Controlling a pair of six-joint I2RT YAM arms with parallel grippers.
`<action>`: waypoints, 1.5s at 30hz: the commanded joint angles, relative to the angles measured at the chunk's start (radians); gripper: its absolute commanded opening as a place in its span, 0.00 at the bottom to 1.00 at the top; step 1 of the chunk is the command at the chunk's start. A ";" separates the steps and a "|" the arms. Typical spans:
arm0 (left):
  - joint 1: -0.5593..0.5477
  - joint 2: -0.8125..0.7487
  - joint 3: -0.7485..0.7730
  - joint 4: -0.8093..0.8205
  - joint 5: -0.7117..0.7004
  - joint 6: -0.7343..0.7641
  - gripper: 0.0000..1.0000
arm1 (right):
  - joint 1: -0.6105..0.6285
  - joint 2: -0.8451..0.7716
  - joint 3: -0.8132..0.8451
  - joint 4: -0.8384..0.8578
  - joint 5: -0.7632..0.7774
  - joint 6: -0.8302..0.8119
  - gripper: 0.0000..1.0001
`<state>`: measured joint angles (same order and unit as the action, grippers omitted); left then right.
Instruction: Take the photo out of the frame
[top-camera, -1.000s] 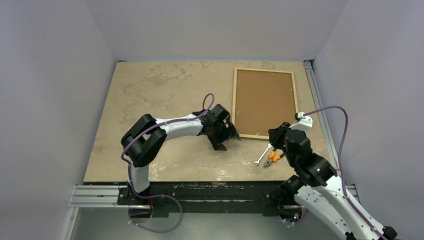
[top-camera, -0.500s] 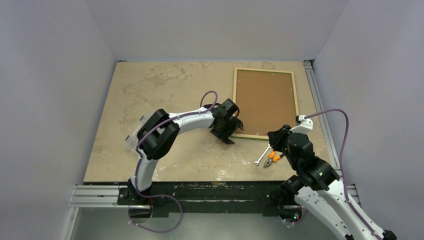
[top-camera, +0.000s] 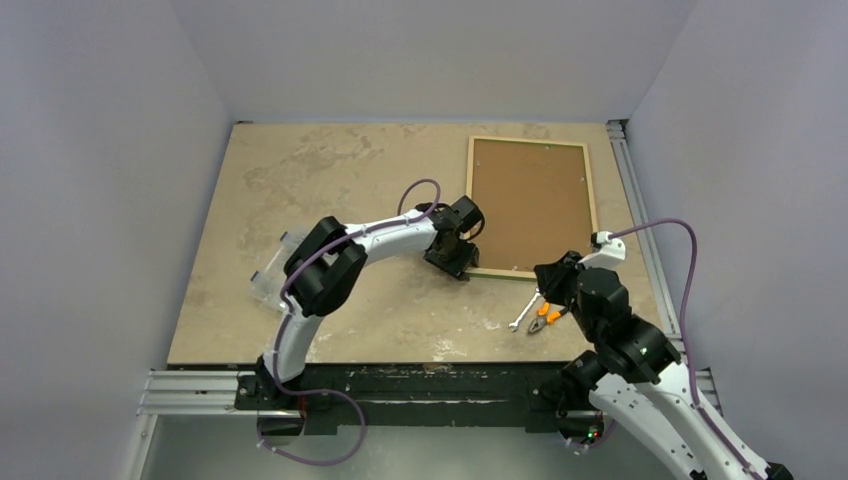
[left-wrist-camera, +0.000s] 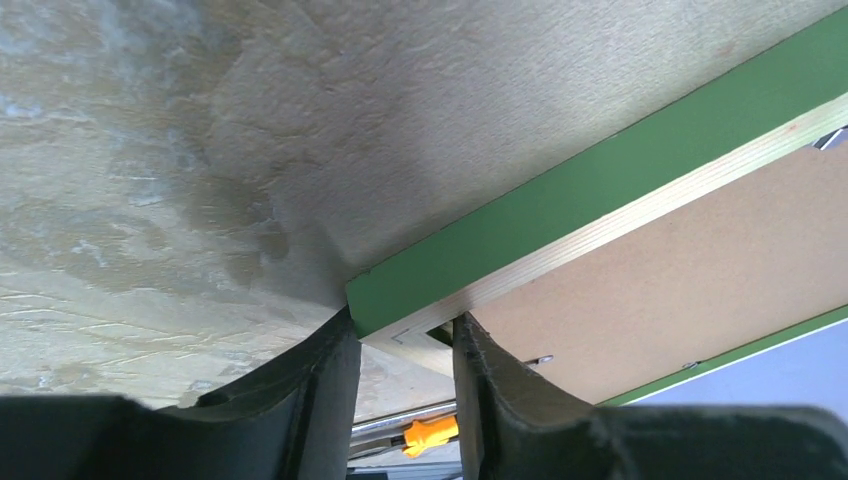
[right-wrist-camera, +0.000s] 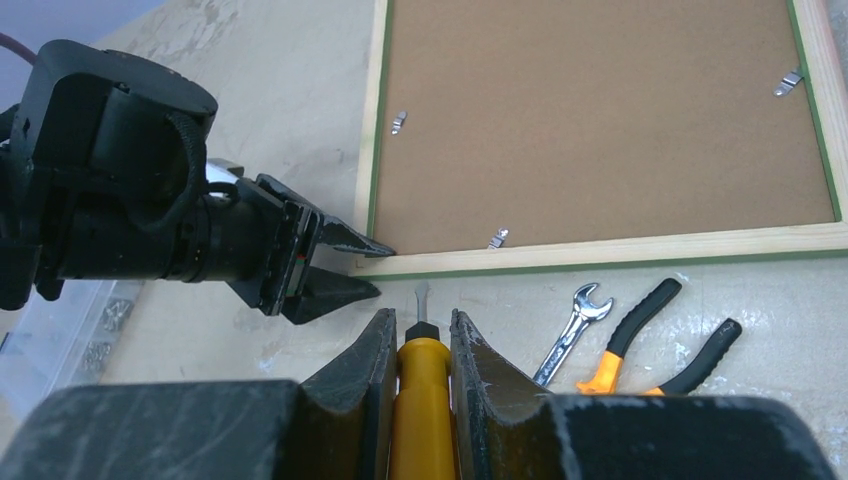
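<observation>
The frame (top-camera: 470, 200) lies face down at the back right of the table, its green border and pale wood rails showing. A plain brown board back (top-camera: 530, 205) fills it; the photo's printed side is hidden. My left gripper (top-camera: 462, 262) is at the frame's near left corner. In the left wrist view the left gripper (left-wrist-camera: 400, 325) has closed on the corner rail (left-wrist-camera: 600, 190), one finger on the green side, the other on the inner wood edge. My right gripper (right-wrist-camera: 417, 318) is shut on a yellow-handled screwdriver (right-wrist-camera: 425, 390), its tip just short of the near rail (right-wrist-camera: 600, 250).
A wrench (right-wrist-camera: 570, 325) and orange-handled pliers (right-wrist-camera: 640, 345) lie by the frame's near edge, right of the screwdriver. Small metal clips (right-wrist-camera: 497, 238) hold the board. A clear plastic box (top-camera: 268, 275) sits at the table's left. A rail (top-camera: 640, 200) runs along the right edge.
My left gripper has moved slightly away from me to the frame's near left corner, and its jaws have narrowed around that corner. The right arm has barely moved.
</observation>
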<state>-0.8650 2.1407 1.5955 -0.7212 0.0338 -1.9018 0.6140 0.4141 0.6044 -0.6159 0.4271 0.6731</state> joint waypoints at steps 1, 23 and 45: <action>0.014 0.057 -0.008 -0.084 -0.113 0.004 0.32 | -0.001 -0.028 -0.002 0.020 -0.008 -0.021 0.00; 0.297 -0.094 -0.143 -0.032 -0.184 0.676 0.00 | -0.002 0.037 -0.004 0.037 -0.021 -0.040 0.00; 0.336 -0.236 -0.028 0.003 -0.265 1.375 0.47 | 0.000 0.197 -0.009 0.120 -0.120 -0.105 0.00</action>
<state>-0.5362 2.0563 1.5993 -0.7887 -0.2508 -0.6640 0.6140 0.5705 0.5995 -0.5774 0.3672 0.6113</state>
